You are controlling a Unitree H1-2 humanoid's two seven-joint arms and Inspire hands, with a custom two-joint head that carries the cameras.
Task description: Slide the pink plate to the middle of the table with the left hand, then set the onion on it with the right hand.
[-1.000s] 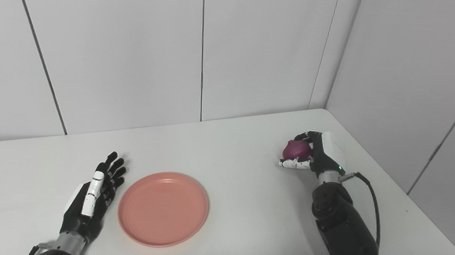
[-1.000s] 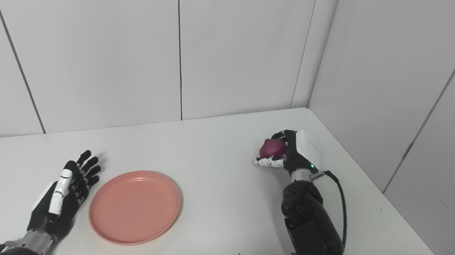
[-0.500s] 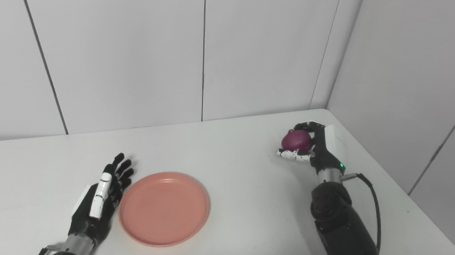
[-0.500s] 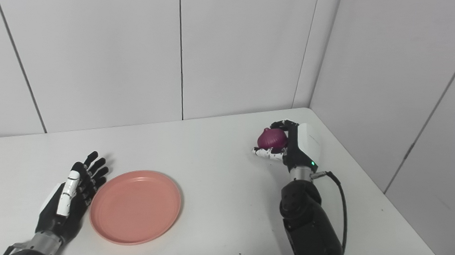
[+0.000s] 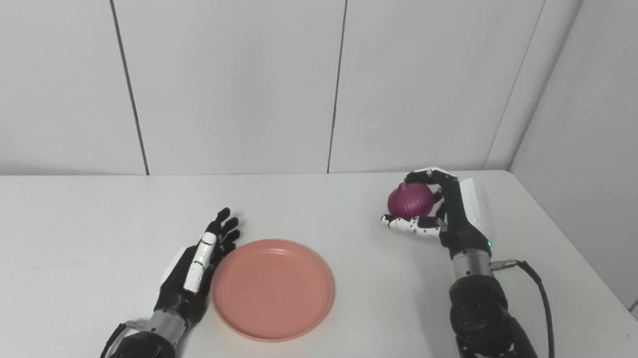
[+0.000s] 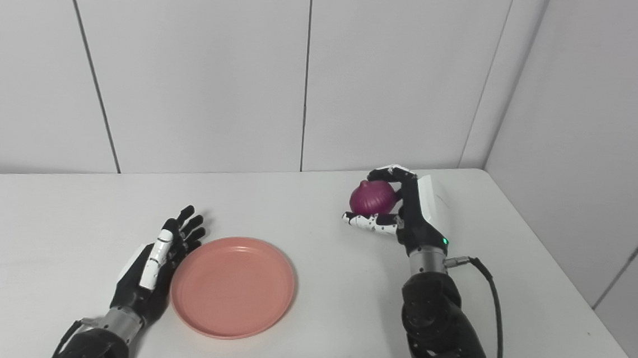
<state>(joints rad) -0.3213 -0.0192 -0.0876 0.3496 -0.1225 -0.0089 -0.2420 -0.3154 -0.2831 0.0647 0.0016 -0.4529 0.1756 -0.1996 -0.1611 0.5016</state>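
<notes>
The pink plate (image 5: 273,288) lies flat on the white table (image 5: 67,240), a little left of its middle. My left hand (image 5: 195,268) is open, fingers straight, its edge resting against the plate's left rim. The purple onion (image 5: 409,201) is held above the table at the right, and my right hand (image 5: 440,215) is shut on it, fingers over its top and thumb beneath. In the right eye view the same plate (image 6: 233,287) sits between the left hand (image 6: 155,266) and the raised onion (image 6: 372,199).
White wall panels close the table's far side and the right side. The table's right edge (image 5: 599,260) runs diagonally close to my right forearm (image 5: 483,325), which trails a black cable.
The camera has turned, shifting the whole picture rightward. My left hand has come up against the plate's left rim. My right hand has lifted the onion off the table.
</notes>
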